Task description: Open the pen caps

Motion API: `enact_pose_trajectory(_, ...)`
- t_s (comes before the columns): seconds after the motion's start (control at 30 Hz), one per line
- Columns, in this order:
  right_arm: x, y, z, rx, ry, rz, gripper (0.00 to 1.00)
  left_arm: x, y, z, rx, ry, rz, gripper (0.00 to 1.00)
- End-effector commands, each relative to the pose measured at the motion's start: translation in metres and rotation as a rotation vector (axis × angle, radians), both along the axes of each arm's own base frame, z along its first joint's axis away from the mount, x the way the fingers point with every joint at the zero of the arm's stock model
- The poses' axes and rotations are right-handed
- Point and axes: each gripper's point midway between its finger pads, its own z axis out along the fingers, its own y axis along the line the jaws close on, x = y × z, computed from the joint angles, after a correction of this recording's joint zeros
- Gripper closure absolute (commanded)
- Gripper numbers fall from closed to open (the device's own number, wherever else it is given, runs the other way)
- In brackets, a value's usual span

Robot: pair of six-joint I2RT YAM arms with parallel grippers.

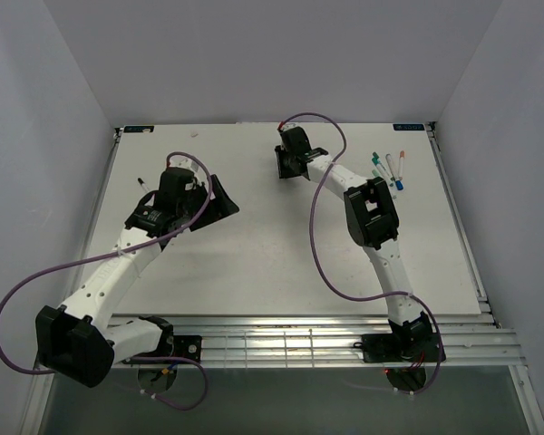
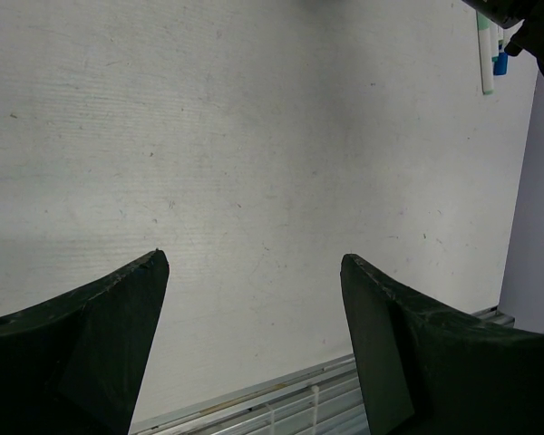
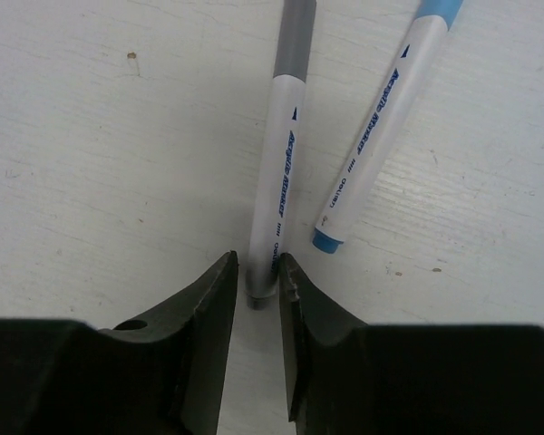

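In the right wrist view a white pen (image 3: 286,154) with a grey cap (image 3: 295,36) lies on the table. Its grey rear end sits between the fingers of my right gripper (image 3: 258,263). The jaws stand narrow around it: the right finger is against the barrel and a thin gap shows at the left one. Beside it lies a second pen (image 3: 381,118) with a light blue cap (image 3: 433,9). From above, the right gripper (image 1: 295,163) covers both pens. My left gripper (image 2: 254,258) hangs wide open over bare table, holding nothing.
Several more capped pens (image 1: 390,168) lie in a cluster at the back right of the white table (image 1: 254,254). One pen (image 1: 142,184) lies alone at the far left. A metal rail (image 1: 299,331) runs along the near edge.
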Motion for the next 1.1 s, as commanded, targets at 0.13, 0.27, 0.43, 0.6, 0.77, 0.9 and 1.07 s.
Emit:
enact_pose_trajectory(0.13, -0.015, -0.001, -0.030, -0.047, 0.088, 0.012, 0.79, -0.001, 0.008, 0.017, 0.000, -0.050, 0.017, 0.14)
enact_pose_trajectory(0.27, -0.023, 0.013, -0.028, -0.007, 0.104, 0.094, 0.87, -0.001, 0.011, 0.016, 0.005, -0.042, 0.027, 0.19)
enact_pose_trajectory(0.43, -0.046, 0.027, -0.008, 0.055, 0.101, 0.202, 0.92, -0.002, 0.008, 0.012, -0.010, -0.010, 0.031, 0.21)
enact_pose_trajectory(0.6, -0.089, 0.021, 0.029, 0.130, 0.082, 0.211, 0.92, -0.001, 0.005, 0.004, -0.019, 0.023, 0.030, 0.22)
enact_pose_trajectory(0.77, -0.150, 0.016, 0.064, 0.241, 0.101, 0.275, 0.92, 0.008, -0.006, 0.006, -0.069, 0.021, 0.003, 0.25)
enact_pose_trajectory(0.9, -0.204, 0.017, 0.077, 0.314, 0.117, 0.347, 0.92, 0.014, -0.023, 0.004, -0.153, 0.034, -0.049, 0.27)
enact_pose_trajectory(1.07, -0.250, 0.012, 0.090, 0.386, 0.120, 0.403, 0.92, 0.021, -0.042, -0.013, -0.244, 0.101, -0.100, 0.27)
